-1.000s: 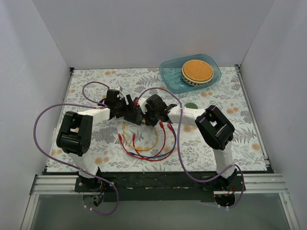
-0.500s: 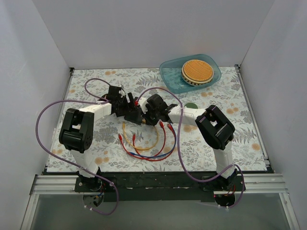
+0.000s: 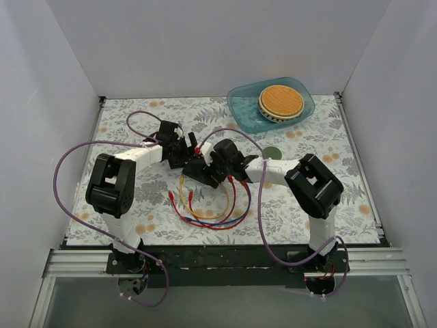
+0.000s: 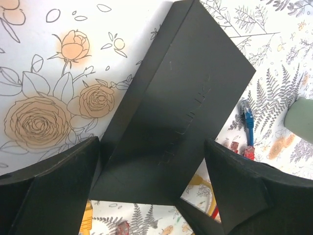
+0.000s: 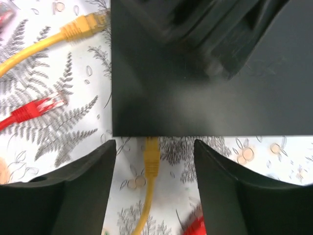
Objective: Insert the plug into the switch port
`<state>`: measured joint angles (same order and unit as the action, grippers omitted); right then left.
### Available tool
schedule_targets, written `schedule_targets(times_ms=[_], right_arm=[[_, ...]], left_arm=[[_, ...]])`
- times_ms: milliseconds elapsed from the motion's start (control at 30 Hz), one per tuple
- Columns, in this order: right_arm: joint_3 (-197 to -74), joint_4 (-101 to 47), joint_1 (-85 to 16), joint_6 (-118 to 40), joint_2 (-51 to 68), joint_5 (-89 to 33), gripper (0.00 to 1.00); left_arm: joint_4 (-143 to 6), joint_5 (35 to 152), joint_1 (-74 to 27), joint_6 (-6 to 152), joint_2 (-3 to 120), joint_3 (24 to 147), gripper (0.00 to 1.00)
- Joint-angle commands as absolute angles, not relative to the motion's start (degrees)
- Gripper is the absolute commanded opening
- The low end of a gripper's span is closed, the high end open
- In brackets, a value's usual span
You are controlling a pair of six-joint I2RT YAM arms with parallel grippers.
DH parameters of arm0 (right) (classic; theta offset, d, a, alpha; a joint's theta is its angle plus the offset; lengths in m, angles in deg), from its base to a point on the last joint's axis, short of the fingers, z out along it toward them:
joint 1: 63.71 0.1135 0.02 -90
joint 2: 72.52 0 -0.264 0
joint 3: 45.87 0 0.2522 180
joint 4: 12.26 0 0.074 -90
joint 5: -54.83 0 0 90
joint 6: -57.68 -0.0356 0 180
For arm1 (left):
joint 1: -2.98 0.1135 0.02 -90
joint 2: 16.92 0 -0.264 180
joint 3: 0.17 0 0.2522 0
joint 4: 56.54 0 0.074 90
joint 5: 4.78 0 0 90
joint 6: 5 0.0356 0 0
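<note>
yellow plug [image 5: 151,157] meets switch port [image 5: 151,135] inside parted right gripper [image 5: 154,147]

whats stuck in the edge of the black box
A yellow plug reaches the black box at its edge; whether its tip sits inside a port is hidden by the box.

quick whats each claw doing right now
left claw: open, astride the flat matte black box
right claw: open, not touching the yellow plastic cable plug
</note>
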<state>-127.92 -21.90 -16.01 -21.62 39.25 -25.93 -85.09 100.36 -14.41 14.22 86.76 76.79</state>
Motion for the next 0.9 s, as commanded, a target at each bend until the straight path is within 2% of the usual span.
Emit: schedule_targets(times_ms=[0,167,367,433,567,633,700,867], right_arm=[[-124.2,-12.8,-15.6,-23.3,30.9,-27.6,0.74],[-117.1,-10.7,-15.6,-25.2,22.2,-31.7,0.8],[-115.4,-17.0,-16.2,-28.0,16.4,-40.8,0.8],[-115.4,-19.4,-16.6,-29.5,15.6,-42.5,0.79],[-113.6,-22.3,-17.6,-31.9,14.8,-44.0,0.67],[-113.0,-22.9,-17.7,-33.4,15.4,-44.3,0.67],[-112.2,-22.7,-18.0,-34.4,16.1,-44.1,0.59],[-112.2,-22.7,-19.2,-35.7,18.4,-41.2,0.58]], left_arm=[[-89.5,95.2,-14.7,13.9,81.2,81.4,0.9],[-91.5,90.9,-13.7,15.5,76.6,82.7,0.93],[-93.4,91.8,-13.7,14.4,72.1,80.8,0.94],[-93.5,92.3,-13.7,13.6,70.0,80.1,0.94],[-93.5,94.2,-13.9,9.9,66.4,78.2,0.95],[-92.9,94.4,-14.1,7.6,63.9,76.0,0.96],[-91.7,95.1,-14.4,6.3,62.3,74.3,0.96],[-90.7,95.8,-15.1,5.5,60.2,71.3,0.98]])
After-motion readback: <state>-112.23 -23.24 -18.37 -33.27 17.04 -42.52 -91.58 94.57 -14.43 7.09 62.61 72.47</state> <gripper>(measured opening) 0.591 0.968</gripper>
